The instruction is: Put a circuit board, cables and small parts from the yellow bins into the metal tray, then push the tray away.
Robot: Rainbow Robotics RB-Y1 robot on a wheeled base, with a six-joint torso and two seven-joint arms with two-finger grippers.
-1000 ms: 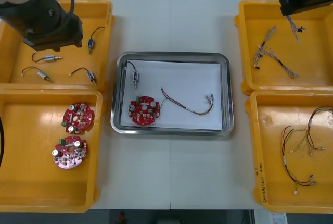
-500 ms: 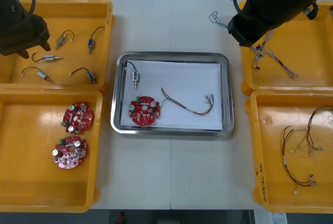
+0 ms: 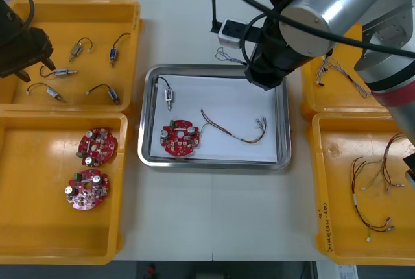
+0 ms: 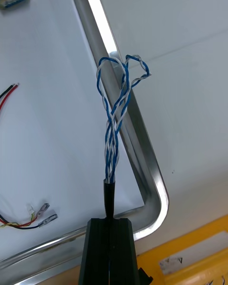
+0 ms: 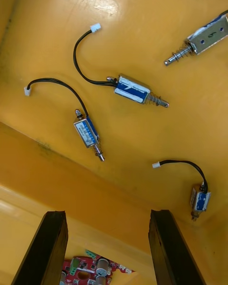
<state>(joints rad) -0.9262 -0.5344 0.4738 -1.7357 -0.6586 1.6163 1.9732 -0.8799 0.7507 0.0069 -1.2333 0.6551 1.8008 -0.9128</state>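
Observation:
My right gripper (image 4: pixel 110 223) is shut on a twisted blue and white cable (image 4: pixel 113 123), whose looped end hangs over the rim of the metal tray (image 4: pixel 142 142) near a corner. In the front view the right arm (image 3: pixel 305 13) reaches over the tray's far right corner, and the cable (image 3: pixel 228 55) sticks out beyond the far rim (image 3: pixel 214 69). On the tray's white inside lie a red circuit board (image 3: pixel 179 137), a red and yellow cable (image 3: pixel 237 130) and a small metal part (image 3: pixel 168 96). My left gripper (image 5: pixel 107 213) is open above small metal parts (image 5: pixel 135 89) in the far left bin.
The left arm (image 3: pixel 19 45) hangs over the far left yellow bin (image 3: pixel 130 19). The near left bin holds two circuit boards (image 3: pixel 97 146). Blue and white cables (image 3: pixel 343 74) lie in the far right bin, red and yellow cables (image 3: pixel 373 181) in the near right one.
The right arm has swung left from the far right bin to the tray's far right corner, carrying the blue and white cable. The left arm has drawn back toward the left edge.

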